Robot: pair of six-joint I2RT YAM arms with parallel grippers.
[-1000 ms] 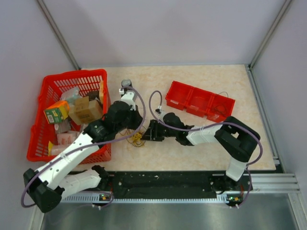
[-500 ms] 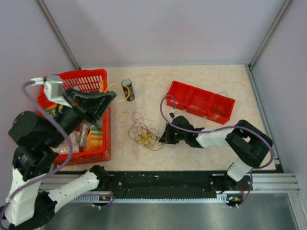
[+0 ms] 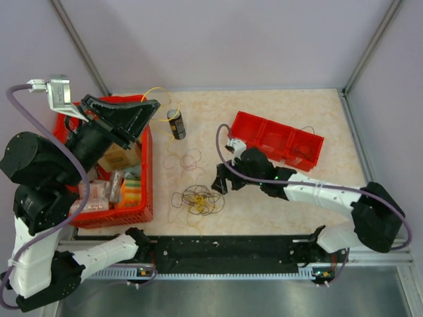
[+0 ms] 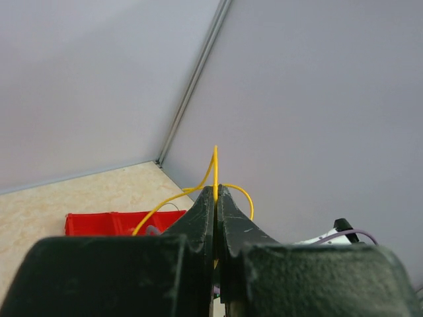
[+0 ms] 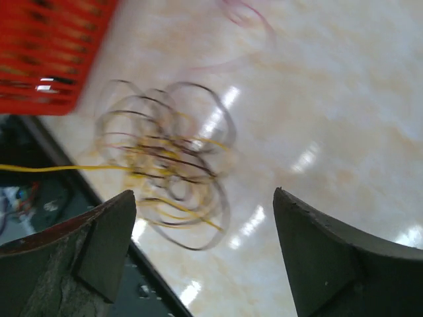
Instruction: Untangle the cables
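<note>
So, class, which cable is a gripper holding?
The yellow cable, pinched in the left gripper; the other cables lie on the table.

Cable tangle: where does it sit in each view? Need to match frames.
Top external: tangle on the table, lower centre, right of the red basket, near the open right gripper.
Left wrist: not in it; only one yellow cable, pinched in the shut left gripper.
Right wrist: centre-left, blurred.
Shared landmark: the red basket, top-left corner in the right wrist view; absent from the left wrist view.
</note>
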